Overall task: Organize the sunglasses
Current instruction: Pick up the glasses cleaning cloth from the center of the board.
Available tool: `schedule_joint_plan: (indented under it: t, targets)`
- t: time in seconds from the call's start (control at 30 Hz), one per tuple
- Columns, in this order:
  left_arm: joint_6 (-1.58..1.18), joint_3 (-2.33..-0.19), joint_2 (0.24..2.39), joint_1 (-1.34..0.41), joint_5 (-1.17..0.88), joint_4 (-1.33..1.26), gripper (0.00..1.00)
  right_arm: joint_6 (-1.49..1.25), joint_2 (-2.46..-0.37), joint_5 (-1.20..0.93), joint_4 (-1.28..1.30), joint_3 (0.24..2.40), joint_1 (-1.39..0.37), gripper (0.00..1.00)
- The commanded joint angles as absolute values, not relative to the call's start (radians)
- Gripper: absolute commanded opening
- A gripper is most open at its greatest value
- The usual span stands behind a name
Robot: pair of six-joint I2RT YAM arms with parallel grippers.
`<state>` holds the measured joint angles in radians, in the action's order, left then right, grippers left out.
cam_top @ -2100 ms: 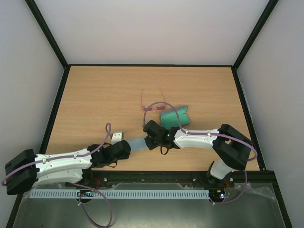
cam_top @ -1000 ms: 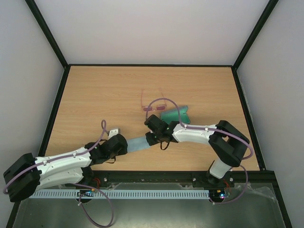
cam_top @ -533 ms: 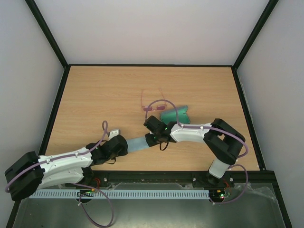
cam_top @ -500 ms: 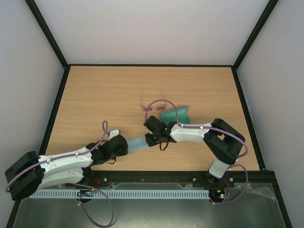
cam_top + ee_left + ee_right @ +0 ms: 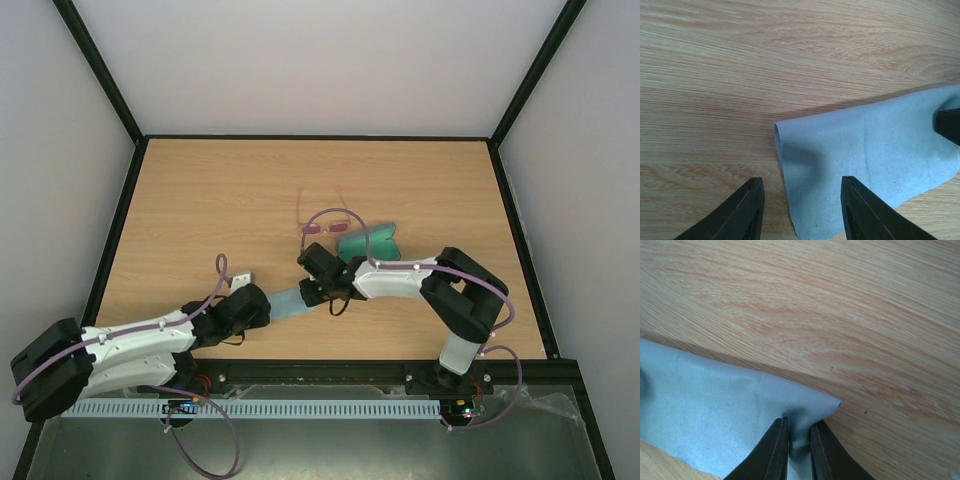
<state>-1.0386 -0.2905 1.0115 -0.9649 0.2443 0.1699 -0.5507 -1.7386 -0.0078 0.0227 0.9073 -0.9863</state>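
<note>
**A small hold on the cloth, and glasses close to the cable**

The right fingers [image 5: 776,452] are pressed together on one corner of the light-blue cloth [image 5: 865,150], and they take only a small bite. The left fingers [image 5: 747,212] stand spread across its opposite edge, low over the counter [image 5: 200,200], and grip nothing. If the arms pull before the left side closes, I think the corner may slip out or the cloth may bunch. The sunglasses [image 5: 312,228] lie just beyond the right wrist, left of the green-blue case [image 5: 370,243]. The arm's cable loops beside them and could hook the thin frame.
</note>
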Motion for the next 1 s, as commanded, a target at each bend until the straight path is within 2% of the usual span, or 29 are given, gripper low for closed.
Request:
schedule_joint_plan:
  t: [0.0,0.17,0.63,0.97]
  targets:
    - [-1.031,-0.271,0.998,-0.956,0.247,0.199,0.45,-0.565,-1.801,-0.023,0.103,0.881,-0.996,0.12]
    - [-1.026,-0.269,0.994,-0.950,0.245,0.202,0.45,-0.567,-1.787,-0.003,0.116,0.880,-0.996,0.02]
    - [-0.986,-0.295,1.108,-0.930,0.206,0.110,0.46,-0.575,-1.706,0.092,0.177,0.859,-0.999,0.01]
    - [-0.970,-0.328,1.199,-0.931,0.212,0.101,0.25,-0.578,-1.701,0.090,0.172,0.860,-1.002,0.01]
